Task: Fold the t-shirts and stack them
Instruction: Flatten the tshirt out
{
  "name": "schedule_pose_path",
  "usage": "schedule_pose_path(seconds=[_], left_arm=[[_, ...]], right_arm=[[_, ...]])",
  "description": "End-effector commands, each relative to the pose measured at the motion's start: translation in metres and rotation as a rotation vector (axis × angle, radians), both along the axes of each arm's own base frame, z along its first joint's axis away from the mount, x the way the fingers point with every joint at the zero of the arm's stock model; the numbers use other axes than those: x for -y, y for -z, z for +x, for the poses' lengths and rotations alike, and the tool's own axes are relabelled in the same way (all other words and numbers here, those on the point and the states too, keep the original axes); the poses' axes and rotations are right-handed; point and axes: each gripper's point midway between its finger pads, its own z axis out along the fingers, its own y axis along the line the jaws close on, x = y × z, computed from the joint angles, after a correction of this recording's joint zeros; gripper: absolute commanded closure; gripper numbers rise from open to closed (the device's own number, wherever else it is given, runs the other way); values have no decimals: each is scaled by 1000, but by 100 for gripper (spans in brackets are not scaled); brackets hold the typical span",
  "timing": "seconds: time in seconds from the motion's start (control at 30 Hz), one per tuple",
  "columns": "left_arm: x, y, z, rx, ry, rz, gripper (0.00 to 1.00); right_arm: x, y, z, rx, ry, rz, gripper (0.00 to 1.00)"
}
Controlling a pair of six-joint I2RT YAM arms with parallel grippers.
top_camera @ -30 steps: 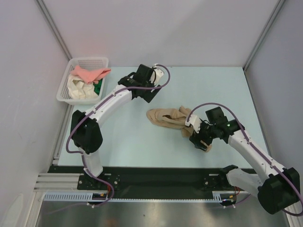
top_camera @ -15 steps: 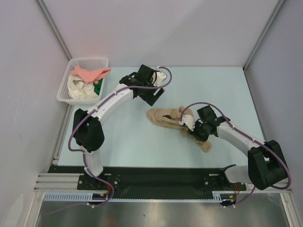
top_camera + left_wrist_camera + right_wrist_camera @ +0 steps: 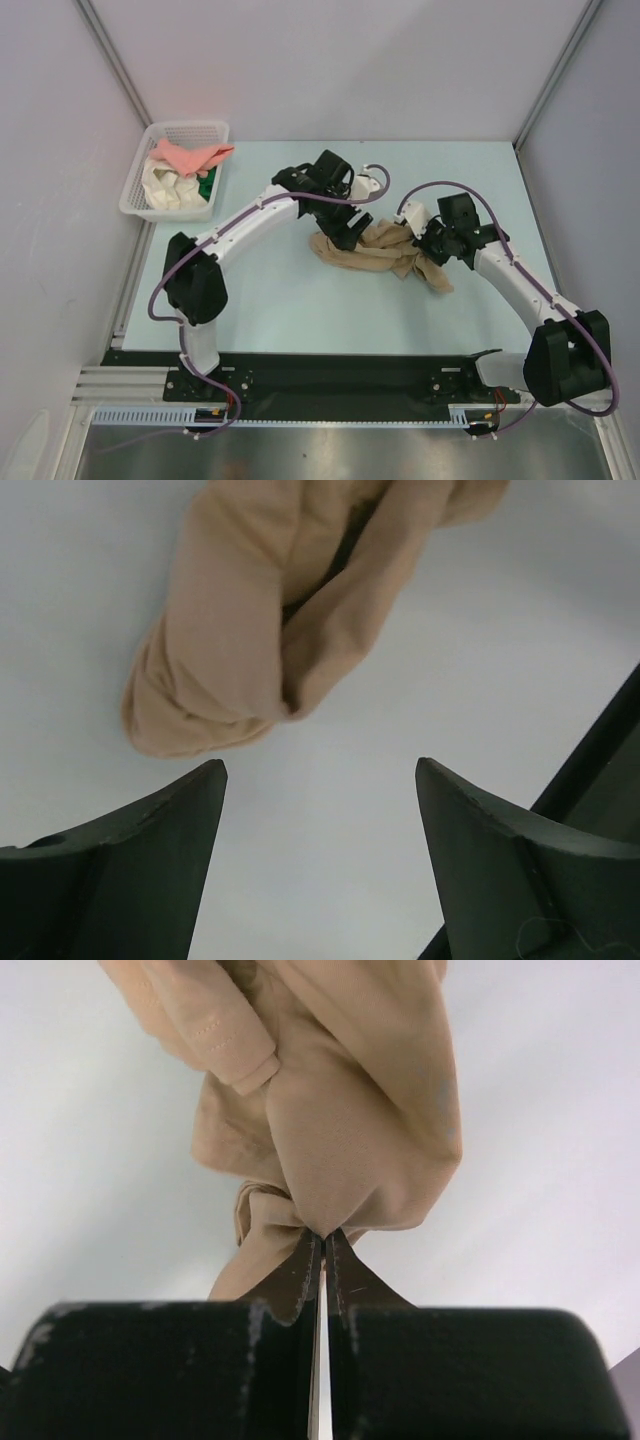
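Top view: we see the crumpled tan cloth t-shirt bunched mid-table on the pale blue tabletop. The left gripper hangs over its 10 o'clock end and the right gripper meets its 3 o'clock end. The white plastic mesh basket at 10 o'clock holds a salmon-pink t-shirt, a cream-white t-shirt and a green t-shirt.

Left wrist: we see the left gripper spread wide with nothing between its fingers. The tan bundle lies at 11 o'clock, clear of both tips.

Right wrist: the right gripper is pressed together, pinching a tan fold at 12 o'clock.
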Motion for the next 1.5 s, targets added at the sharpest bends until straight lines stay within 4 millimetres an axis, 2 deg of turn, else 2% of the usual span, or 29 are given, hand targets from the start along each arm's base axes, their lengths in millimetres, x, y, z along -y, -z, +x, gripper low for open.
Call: schedule_pose_path(seconds=[0.0, 0.13, 0.23, 0.33, 0.43, 0.47, 0.5, 0.57, 0.6, 0.63, 0.73, 0.77, 0.8, 0.87, 0.9, 0.97, 1.0, 1.07, 1.1, 1.13, 1.2, 1.23, 1.27, 1.3, 1.33, 1.37, 1.4, 1.43, 1.47], left_arm=[[25, -6, -7, -53, 55, -63, 19], [41, 2, -4, -32, 66, -45, 20], [40, 20, 8, -20, 33, 8, 27], [34, 35, 21, 1, -4, 69, 41], [29, 34, 28, 33, -20, 87, 80], [23, 33, 33, 57, -39, 107, 100], [19, 28, 35, 74, -51, 110, 100], [7, 1, 40, 125, -75, 82, 100], [-1, -12, 45, 166, -85, 85, 99], [-13, -41, 48, 229, -102, 56, 100], [-37, -77, 49, 361, -91, 74, 100], [-45, -91, 41, 395, -83, 58, 100], [-55, -101, 40, 439, -85, 73, 99], [-64, -105, 31, 460, -73, 78, 100], [-72, -124, 23, 504, -73, 55, 100], [-82, -134, 12, 525, -71, 56, 100], [-91, -149, 4, 559, -70, 43, 100], [-103, -161, -6, 592, -77, 39, 100], [-113, -178, -15, 643, -84, 19, 99], [-116, -187, -17, 678, -88, 4, 99], [-124, -192, -22, 728, -76, 6, 100], [-127, -207, -26, 784, -79, -24, 100], [-132, -198, -25, 792, -88, -3, 100], [-130, -205, -19, 847, -96, -17, 100], [-132, -199, -14, 857, -107, -4, 99], [-131, -184, -4, 858, -116, 17, 100], [-130, -175, 4, 847, -130, 27, 100], [-135, -153, 26, 798, -165, 68, 100], [-137, -145, 40, 779, -192, 76, 100]], right_arm=[[-6, -23, 9, 52, 6, 50, 100], [-6, -22, 7, 51, 6, 53, 100], [-8, -26, 8, 62, 8, 65, 100], [-8, -29, 10, 74, 14, 74, 100], [-7, -34, 14, 90, 28, 84, 100], [-6, -35, 15, 92, 38, 89, 100], [-5, -39, 17, 102, 44, 93, 100], [1, -48, 21, 120, 71, 99, 100], [4, -60, 24, 147, 85, 110, 100], [8, -68, 27, 169, 102, 118, 100], [19, -105, 29, 288, 128, 146, 100], [20, -121, 25, 340, 115, 152, 100], [20, -126, 21, 350, 108, 157, 100], [19, -141, 12, 379, 97, 169, 100], [20, -149, 1, 387, 93, 179, 100], [21, -165, -9, 413, 91, 188, 100], [23, -172, -21, 424, 90, 191, 100], [25, -186, -32, 458, 85, 191, 100], [27, -193, -41, 482, 84, 195, 100], [28, -198, -45, 502, 80, 193, 100], [32, -201, -49, 523, 96, 193, 100], [32, -204, -50, 538, 100, 198, 100], [33, -203, -49, 538, 115, 206, 100], [34, -203, -42, 556, 133, 213, 100], [34, -200, -35, 558, 145, 220, 100], [34, -205, -22, 592, 156, 234, 100], [35, -198, -13, 587, 165, 234, 100], [35, -196, -3, 593, 170, 234, 100], [37, -190, 18, 586, 175, 233, 100]])
